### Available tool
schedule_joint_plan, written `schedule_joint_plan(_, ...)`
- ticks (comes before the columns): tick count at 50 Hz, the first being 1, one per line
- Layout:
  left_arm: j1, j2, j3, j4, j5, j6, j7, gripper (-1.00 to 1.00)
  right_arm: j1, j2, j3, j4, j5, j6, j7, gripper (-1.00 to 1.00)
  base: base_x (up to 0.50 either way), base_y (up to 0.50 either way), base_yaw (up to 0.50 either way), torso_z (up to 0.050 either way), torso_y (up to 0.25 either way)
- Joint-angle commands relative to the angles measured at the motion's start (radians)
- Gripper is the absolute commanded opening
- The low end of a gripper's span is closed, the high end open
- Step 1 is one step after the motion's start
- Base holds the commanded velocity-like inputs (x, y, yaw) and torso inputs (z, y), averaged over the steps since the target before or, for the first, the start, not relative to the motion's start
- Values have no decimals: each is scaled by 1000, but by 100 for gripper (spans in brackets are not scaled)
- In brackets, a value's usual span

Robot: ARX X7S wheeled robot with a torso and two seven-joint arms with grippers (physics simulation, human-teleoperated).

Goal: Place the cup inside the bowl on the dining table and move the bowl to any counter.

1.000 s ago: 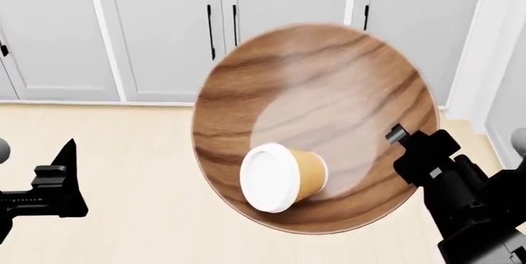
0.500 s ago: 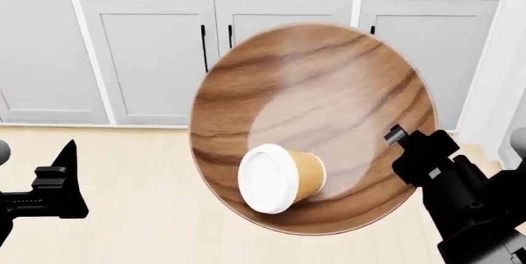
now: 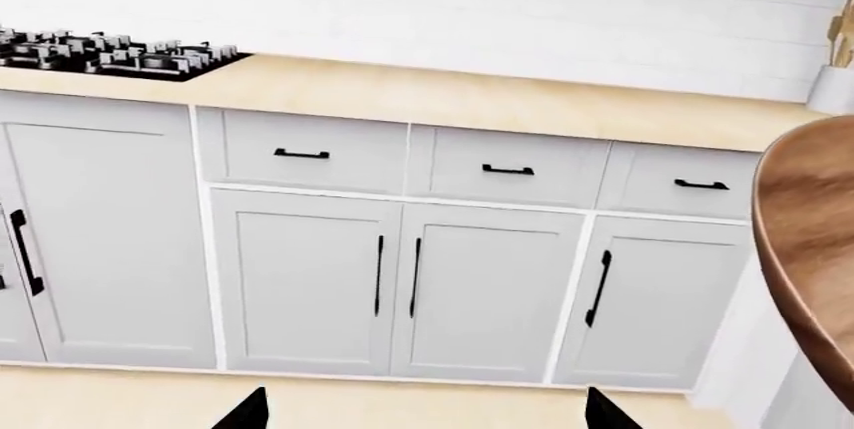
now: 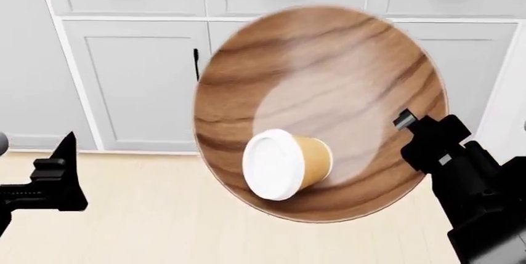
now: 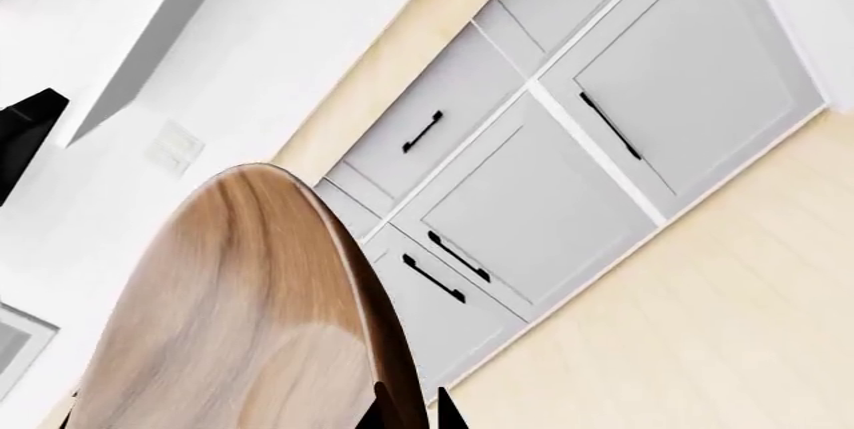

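The kitchen counter [image 3: 507, 99], a warm tan plank top over grey cabinets, lies ahead as the drop-off. The right hand [image 4: 411, 130] grasps the rim of the wide, dark-grained wooden bowl [image 4: 329, 85], carried aloft. Inside lies the tapered paper cup [image 4: 287, 164], tipped sideways. The left hand [image 4: 58, 181] is free; its grip is open.

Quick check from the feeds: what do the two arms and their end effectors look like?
Both are matte black and blocky. The left end effector ends in pointed, wedge-shaped fingers. The right end effector carries a small silver-grey fitting near its tip. A grey rounded joint shows at the frame's left edge.
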Motion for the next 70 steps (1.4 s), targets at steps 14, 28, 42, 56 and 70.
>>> schedule_joint_plan(14,-11,-8,-6,8,-1,9,-7,100,36,8,5,-2,27,-9,6,-100,500,-1,0,0,1)
schedule_joint_plan(28,-51,-20,-26,30,-45,-34,-39,100,49,17,4,-2,34,-11,18,-100,500,-1,0,0,1)
schedule_joint_plan(42,-90,-21,-19,36,-62,-57,-60,100,56,26,-1,-4,35,-12,29,-100,500,-1,0,1,1)
schedule_joint_plan(56,-89,-27,-22,39,-71,-55,-62,100,50,26,-10,-2,33,-17,25,-100,500,-1,0,0,1)
schedule_joint_plan(70,-84,-38,-32,41,-83,-49,-58,100,53,26,-15,-4,39,-20,30,-100,500,-1,0,0,1)
